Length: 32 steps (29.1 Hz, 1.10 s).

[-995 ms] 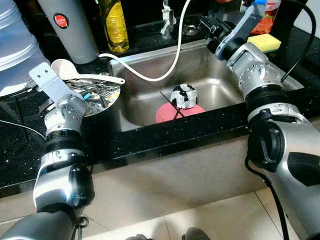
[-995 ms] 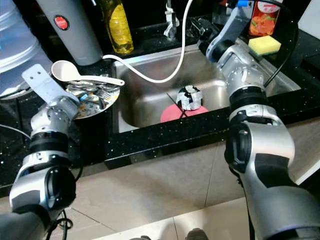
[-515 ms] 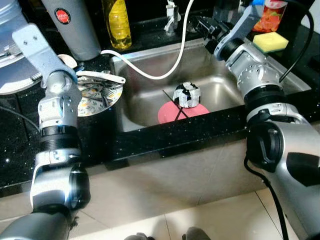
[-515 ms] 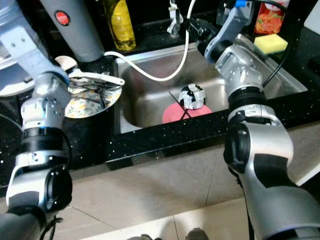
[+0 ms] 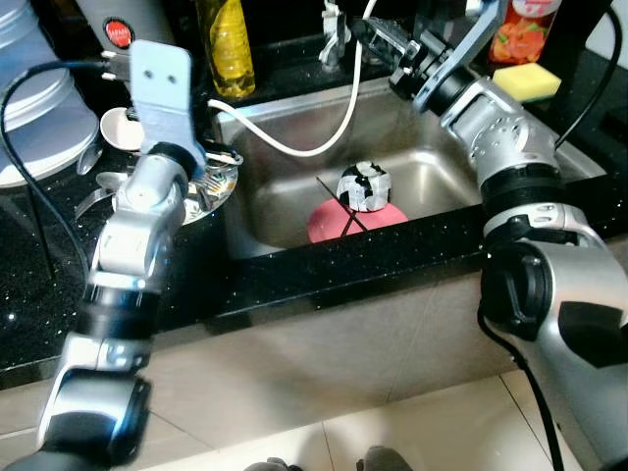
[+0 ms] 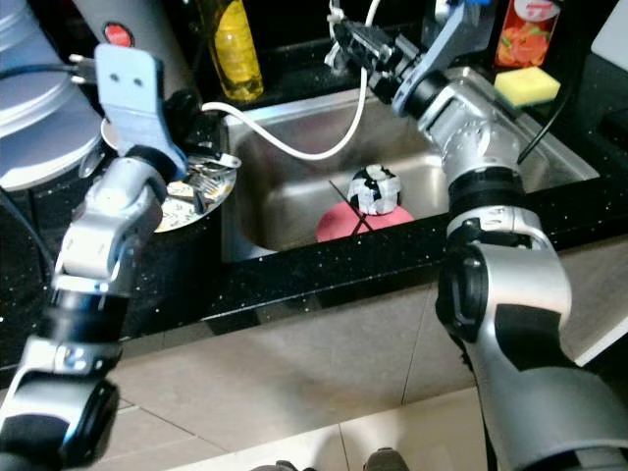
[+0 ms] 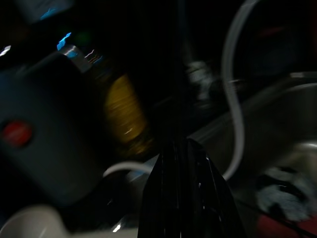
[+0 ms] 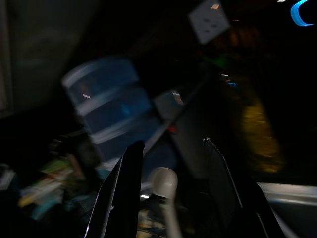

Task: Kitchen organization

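Black speckled stone forms our desk [image 5: 324, 275], with a steel sink [image 5: 294, 201] set into it. Our right hand [image 6: 345, 37] hovers at the sink's twelve o'clock rim by the white hose [image 5: 294, 147], fingers [image 8: 130, 188] spread, empty. Our left hand [image 7: 188, 198] has its fingers pressed together above the plate [image 6: 196, 196] at nine o'clock. A red plate [image 5: 339, 221] and a crumpled ball [image 5: 363, 186] sit in the sink.

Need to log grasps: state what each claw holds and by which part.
Nothing is held. The right claw is open and empty above the back of the sink; the left claw is shut on nothing, raised over the counter.
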Tool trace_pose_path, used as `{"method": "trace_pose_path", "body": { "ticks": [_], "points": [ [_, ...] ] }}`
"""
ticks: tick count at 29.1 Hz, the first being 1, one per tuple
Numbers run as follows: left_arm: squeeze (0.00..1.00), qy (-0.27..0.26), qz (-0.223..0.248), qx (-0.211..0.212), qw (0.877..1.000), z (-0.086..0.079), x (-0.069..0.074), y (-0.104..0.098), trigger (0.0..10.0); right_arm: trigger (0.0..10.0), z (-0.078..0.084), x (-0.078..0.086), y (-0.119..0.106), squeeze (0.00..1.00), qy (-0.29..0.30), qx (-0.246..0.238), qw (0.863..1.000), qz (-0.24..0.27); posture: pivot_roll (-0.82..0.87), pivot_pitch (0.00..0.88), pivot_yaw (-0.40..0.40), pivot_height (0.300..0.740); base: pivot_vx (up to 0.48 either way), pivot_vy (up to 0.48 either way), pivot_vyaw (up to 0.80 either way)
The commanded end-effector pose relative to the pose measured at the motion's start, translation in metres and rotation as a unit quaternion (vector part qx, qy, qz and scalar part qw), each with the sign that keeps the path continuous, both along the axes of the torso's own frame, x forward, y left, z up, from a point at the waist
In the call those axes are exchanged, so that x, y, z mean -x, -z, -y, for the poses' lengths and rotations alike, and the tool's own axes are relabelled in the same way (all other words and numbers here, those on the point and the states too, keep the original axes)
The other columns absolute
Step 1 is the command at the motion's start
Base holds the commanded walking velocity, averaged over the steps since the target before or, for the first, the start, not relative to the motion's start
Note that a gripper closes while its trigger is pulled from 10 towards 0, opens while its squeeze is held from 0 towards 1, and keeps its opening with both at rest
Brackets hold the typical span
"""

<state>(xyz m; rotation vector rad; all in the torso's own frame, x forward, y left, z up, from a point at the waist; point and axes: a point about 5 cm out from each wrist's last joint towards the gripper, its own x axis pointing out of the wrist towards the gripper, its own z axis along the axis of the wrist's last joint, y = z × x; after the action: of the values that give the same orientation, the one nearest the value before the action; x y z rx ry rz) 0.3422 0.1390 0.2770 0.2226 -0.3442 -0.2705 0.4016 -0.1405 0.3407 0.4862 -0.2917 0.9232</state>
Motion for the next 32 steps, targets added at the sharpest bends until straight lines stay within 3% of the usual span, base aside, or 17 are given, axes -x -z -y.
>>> {"method": "trace_pose_path", "body": {
  "ticks": [1, 6, 13, 18, 24, 28, 32],
  "points": [
    [0.0, 0.049, 0.005, -0.036, 0.998, 0.008, 0.009, 0.003, 10.0, 10.0, -0.007, 0.004, 0.002, 0.0, -0.043, -0.012, 0.999, 0.001, -0.04, 0.061, 0.082, 0.74, 0.0, 0.0, 0.0],
    [0.0, 0.158, -0.006, -0.043, 0.986, 0.033, 0.024, 0.005, 10.0, 10.0, -0.016, 0.009, 0.007, 0.0, -0.079, -0.008, 0.997, 0.004, -0.04, 0.061, 0.08, 0.74, 0.0, 0.0, 0.0],
    [0.0, 0.216, -0.002, -0.039, 0.976, 0.046, 0.034, 0.002, 10.0, 10.0, -0.018, 0.012, 0.009, 0.0, -0.096, -0.008, 0.995, -0.003, -0.04, 0.061, 0.079, 0.74, 0.0, 0.0, 0.0],
    [0.0, 0.198, 0.001, -0.032, 0.98, 0.044, 0.031, 0.002, 10.0, 10.0, -0.017, 0.014, 0.009, 0.0, -0.1, -0.007, 0.995, -0.004, -0.04, 0.064, 0.08, 0.74, 0.0, 0.0, 0.0],
    [0.0, 0.076, 0.032, -0.023, 0.996, 0.021, 0.014, -0.006, 10.0, 10.0, -0.012, 0.018, 0.008, 0.0, -0.104, -0.009, 0.995, 0.005, -0.04, 0.065, 0.081, 0.74, 0.0, 0.0, 0.0],
    [0.0, 0.087, 0.048, -0.017, 0.995, 0.022, 0.017, -0.014, 10.0, 10.0, -0.011, 0.019, 0.008, 0.0, -0.102, -0.012, 0.995, 0.003, -0.04, 0.065, 0.081, 0.74, 0.0, 0.0, 0.0],
    [0.0, 0.154, 0.04, -0.01, 0.987, 0.037, 0.028, -0.011, 10.0, 10.0, -0.013, 0.02, 0.007, 0.0, -0.106, -0.012, 0.994, 0.004, -0.05, 0.065, 0.081, 0.74, 0.0, 0.0, 0.0]
  ]
}}
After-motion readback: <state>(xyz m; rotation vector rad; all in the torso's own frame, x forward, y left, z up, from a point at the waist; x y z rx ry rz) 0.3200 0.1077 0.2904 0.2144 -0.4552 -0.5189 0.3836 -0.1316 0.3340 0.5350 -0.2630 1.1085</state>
